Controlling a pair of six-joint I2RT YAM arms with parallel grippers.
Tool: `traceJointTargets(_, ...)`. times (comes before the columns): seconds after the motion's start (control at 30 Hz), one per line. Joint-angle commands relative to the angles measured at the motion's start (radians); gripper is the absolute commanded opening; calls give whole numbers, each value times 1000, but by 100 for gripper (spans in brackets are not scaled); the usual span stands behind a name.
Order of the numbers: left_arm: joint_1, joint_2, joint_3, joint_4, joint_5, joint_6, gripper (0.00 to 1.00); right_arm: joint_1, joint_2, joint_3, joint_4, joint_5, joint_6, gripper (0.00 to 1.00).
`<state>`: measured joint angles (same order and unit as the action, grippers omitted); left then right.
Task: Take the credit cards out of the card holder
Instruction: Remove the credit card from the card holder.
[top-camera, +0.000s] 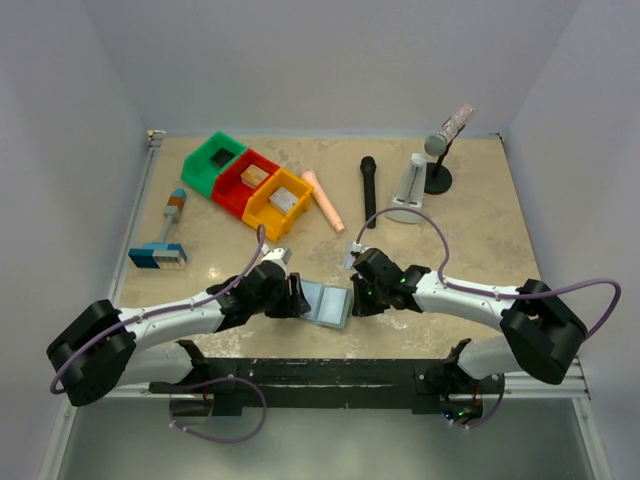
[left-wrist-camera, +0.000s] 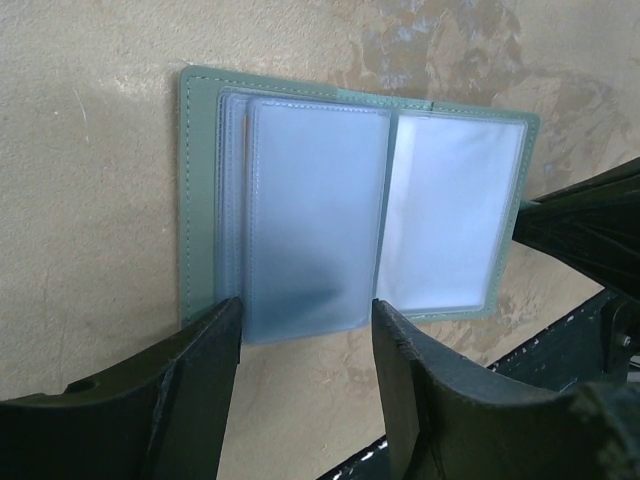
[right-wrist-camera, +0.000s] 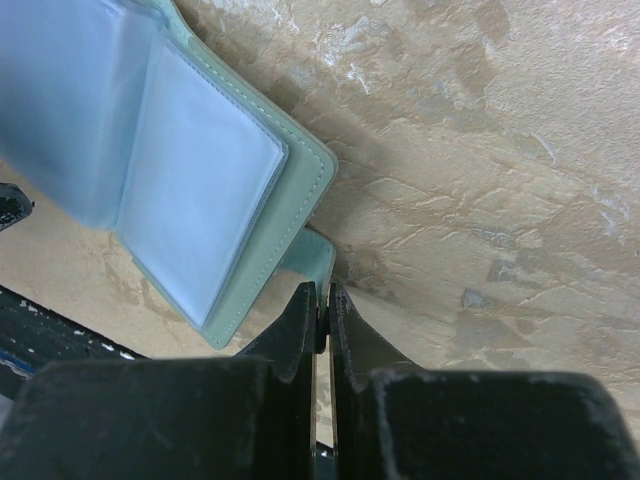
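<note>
The card holder (top-camera: 328, 304) is open and tilted up off the table between my two grippers, a pale teal cover (left-wrist-camera: 200, 200) with frosted plastic pockets (left-wrist-camera: 310, 220). The credit cards are hidden; no card outline shows through the pockets. My left gripper (left-wrist-camera: 305, 320) is open at the holder's near edge, and the lower edge of a loose pocket sleeve sits between its fingers (left-wrist-camera: 215, 345) without touching them. My right gripper (right-wrist-camera: 322, 298) is shut on the holder's teal flap (right-wrist-camera: 318, 258) at the opposite side. It also shows in the overhead view as the right gripper (top-camera: 354, 297).
Green (top-camera: 212, 163), red (top-camera: 245, 180) and yellow bins (top-camera: 277, 203) stand at the back left. A peach stick (top-camera: 323, 199), a black microphone (top-camera: 367, 190) and a stand (top-camera: 440, 160) are behind. A striped block (top-camera: 157, 256) lies left. The black rail (top-camera: 330, 372) runs close below.
</note>
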<state>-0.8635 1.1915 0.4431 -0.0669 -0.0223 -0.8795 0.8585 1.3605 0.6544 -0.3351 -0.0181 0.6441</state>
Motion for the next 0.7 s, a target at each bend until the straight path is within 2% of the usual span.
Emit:
traceJointTargets(0.0,4,13,9,32,12,-1,59,5,-1,27,10,-11,-6,0)
traceJointTargets(0.1,3,29,9,47,18,2,59,5,3,27,15,-14,-6,0)
traceJointTargets(0.47,0,88,16,209,215,23,59,5,11,27,27,-25,-6,0)
traceJointTargets(0.67,-5,88,16,254,257,27,59,5,11,24,31,-25,-6,0)
